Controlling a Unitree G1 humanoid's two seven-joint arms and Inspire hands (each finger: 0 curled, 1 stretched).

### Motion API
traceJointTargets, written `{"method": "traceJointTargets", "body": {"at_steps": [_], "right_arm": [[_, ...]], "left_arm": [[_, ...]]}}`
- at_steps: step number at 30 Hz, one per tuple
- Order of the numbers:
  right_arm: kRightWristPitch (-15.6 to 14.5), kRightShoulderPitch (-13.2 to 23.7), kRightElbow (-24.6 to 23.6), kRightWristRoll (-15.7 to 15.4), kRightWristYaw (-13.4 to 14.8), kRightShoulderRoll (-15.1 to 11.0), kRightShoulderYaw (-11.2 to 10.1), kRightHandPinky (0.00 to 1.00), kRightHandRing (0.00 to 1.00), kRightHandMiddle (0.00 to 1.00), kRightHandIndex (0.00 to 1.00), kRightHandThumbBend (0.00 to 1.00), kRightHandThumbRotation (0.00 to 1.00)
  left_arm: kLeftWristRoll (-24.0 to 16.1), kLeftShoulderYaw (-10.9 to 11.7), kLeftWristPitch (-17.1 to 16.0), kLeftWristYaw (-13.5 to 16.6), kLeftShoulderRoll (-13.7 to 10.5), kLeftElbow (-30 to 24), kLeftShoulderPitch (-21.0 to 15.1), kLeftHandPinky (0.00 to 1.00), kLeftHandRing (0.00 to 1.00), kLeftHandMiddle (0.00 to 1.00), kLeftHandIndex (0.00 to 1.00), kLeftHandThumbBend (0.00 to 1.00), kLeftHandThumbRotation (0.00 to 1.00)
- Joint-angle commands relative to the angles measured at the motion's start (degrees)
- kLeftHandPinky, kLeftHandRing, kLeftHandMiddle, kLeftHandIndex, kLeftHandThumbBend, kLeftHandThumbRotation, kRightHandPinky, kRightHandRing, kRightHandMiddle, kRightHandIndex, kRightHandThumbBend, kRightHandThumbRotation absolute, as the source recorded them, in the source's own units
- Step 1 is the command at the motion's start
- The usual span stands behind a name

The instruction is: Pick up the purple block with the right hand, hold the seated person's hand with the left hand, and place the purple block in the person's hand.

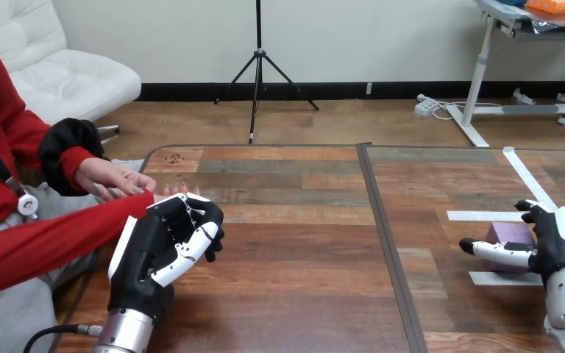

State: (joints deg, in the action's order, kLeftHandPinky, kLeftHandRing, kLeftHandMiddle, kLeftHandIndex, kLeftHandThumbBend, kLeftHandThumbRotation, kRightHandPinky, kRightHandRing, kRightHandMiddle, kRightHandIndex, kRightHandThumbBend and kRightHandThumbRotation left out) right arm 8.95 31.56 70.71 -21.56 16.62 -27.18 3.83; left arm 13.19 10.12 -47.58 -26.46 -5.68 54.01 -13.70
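Fingers of the left hand: we see them curled, with the thumb, round nothing; behind them is the person's hand, whose fingertips poke out at the 12 o'clock side of the grip.
Left hand, place: near the table's edge at about 8 o'clock, its silver forearm rising from the bottom edge.
Person's other hand: just beside the first one, toward 10 o'clock, resting on the red sleeve.
Purple block: on the table at about 4 o'clock, between two white tape strips.
Right hand: against the block's 3 o'clock side, touching it.
Right hand, grip: we cannot tell whether it clasps the block or merely rests against it.
Block and person's hand: well apart, across the table's dark middle seam.
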Motion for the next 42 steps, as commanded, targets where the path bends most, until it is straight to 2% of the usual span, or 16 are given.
{"method": "traceJointTargets", "body": {"at_steps": [1,15,22,31,42], "right_arm": [[-0.55,4.34,0.62,0.13,1.11,-0.16,0.39,0.66,0.82,0.85,0.85,1.0,0.32],[0.69,4.11,0.61,-0.17,2.07,-0.1,1.04,0.63,0.76,0.79,0.79,0.97,0.22],[1.64,3.92,0.6,1.39,1.34,0.14,-0.07,0.62,0.73,0.77,0.75,0.95,0.15],[2.92,3.68,0.88,2.27,1.79,0.17,-0.31,0.55,0.64,0.69,0.69,0.9,0.03],[3.54,3.52,0.95,2.62,2.57,0.24,-0.46,0.48,0.54,0.59,0.6,0.84,0.0]], "left_arm": [[0.24,0.26,-0.63,-0.37,-0.22,-1.0,-4.27,0.21,0.31,0.36,0.4,0.43,0.23],[0.13,0.3,-0.58,-0.3,-0.25,-0.98,-4.22,0.2,0.3,0.36,0.4,0.42,0.23],[0.07,0.28,-0.7,-0.28,-0.27,-1.06,-4.13,0.21,0.31,0.36,0.39,0.42,0.22],[-0.23,0.19,-1.15,-0.08,-0.35,-1.17,-3.96,0.21,0.31,0.36,0.39,0.42,0.22],[0.25,0.4,-0.98,-0.63,-0.32,-0.98,-4.06,0.21,0.31,0.36,0.39,0.42,0.23]]}}
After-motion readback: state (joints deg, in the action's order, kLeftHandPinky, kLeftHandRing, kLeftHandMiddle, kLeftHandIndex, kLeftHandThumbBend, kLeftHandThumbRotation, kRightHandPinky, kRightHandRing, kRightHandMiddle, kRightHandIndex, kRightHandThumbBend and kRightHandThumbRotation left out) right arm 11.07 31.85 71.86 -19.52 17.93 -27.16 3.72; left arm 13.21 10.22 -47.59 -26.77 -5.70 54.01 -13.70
